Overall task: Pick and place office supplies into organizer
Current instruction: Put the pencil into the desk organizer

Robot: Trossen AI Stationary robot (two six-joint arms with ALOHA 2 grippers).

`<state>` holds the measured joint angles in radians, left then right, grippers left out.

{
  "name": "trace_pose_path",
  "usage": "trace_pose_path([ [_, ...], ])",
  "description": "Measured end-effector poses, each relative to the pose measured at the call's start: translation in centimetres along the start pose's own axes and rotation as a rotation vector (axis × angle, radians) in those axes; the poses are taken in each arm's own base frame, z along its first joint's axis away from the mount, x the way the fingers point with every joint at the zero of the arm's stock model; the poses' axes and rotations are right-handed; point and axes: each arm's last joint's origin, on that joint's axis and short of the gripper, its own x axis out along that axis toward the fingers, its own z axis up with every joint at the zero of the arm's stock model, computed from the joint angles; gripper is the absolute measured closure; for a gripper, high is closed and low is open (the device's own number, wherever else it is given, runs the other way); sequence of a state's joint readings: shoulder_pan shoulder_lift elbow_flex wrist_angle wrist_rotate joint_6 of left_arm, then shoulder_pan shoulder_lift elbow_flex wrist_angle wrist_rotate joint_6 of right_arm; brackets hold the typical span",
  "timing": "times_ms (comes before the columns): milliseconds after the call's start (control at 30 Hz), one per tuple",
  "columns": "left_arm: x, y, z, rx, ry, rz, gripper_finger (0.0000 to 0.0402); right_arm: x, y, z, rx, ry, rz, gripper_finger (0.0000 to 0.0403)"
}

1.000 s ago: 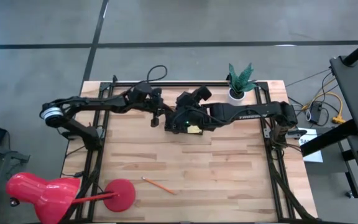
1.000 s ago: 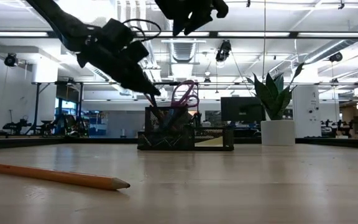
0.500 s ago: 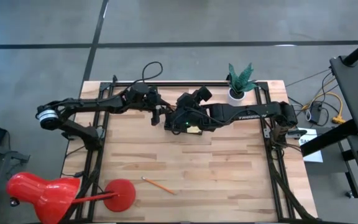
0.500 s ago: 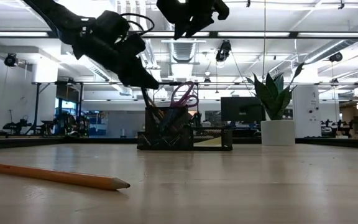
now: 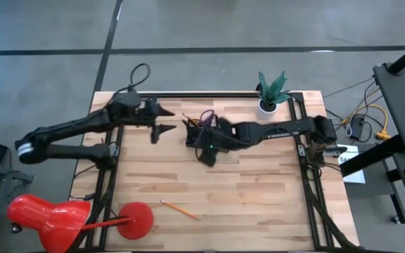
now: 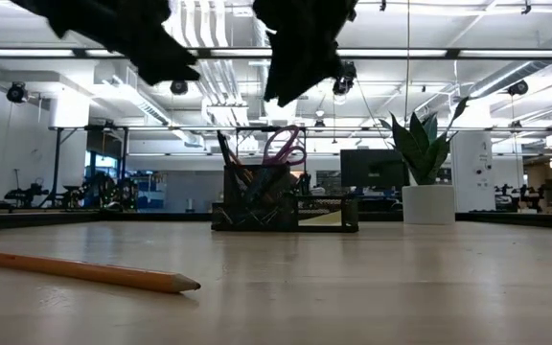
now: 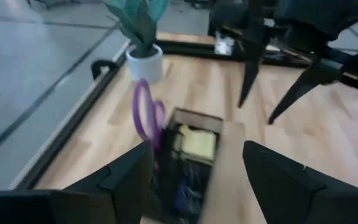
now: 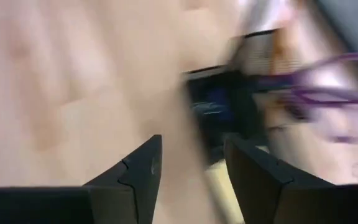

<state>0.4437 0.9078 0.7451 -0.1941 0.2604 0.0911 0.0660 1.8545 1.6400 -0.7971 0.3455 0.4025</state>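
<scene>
The black mesh organizer (image 6: 286,203) stands at the table's far middle and also shows in the high view (image 5: 194,133). Purple-handled scissors (image 6: 284,144) and pens stand upright in its cup, and a yellow sticky-note pad (image 7: 196,144) lies in its tray. One orange pencil (image 5: 179,209) lies flat on the table near the front. My left gripper (image 5: 164,121) is open and empty, in the air to the left of the organizer. My right gripper (image 5: 208,151) is open and empty, in the air above the near side of the organizer; it also shows in the left wrist view (image 7: 260,106).
A white plant pot (image 5: 267,107) stands at the far right, behind the organizer. A red lamp (image 5: 48,218) stands at the near left corner, with its round base (image 5: 136,219) close to the pencil. Bare wood lies between the organizer and the pencil.
My left gripper has drawn back from the organizer's cup, going up and toward the table's left edge. My right gripper has come down and toward the near edge, still over the organizer. The organizer and the pencil have stayed put.
</scene>
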Motion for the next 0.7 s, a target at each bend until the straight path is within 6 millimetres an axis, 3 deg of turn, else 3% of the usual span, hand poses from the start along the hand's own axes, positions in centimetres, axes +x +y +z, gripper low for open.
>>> trace_pose_path([
  [200,-3.6,-1.6,-1.7,-0.016,0.066,-0.034,0.0166,0.4,3.8,-2.4,-0.09,0.025,0.177,0.024],
  [433,-5.6,-3.2,-2.9,-0.046,0.08,-0.133,0.0166,0.4,10.1,-5.4,-0.231,0.01,0.298,0.0244],
  [567,-5.7,-4.2,-4.0,-0.081,0.101,-0.239,0.0183,1.5,13.6,-7.2,-0.123,0.069,0.316,0.0245],
  [700,-5.5,-5.2,-4.7,-0.101,0.14,-0.32,0.0231,2.3,16.4,-8.1,0.007,0.117,0.315,0.0255],
])
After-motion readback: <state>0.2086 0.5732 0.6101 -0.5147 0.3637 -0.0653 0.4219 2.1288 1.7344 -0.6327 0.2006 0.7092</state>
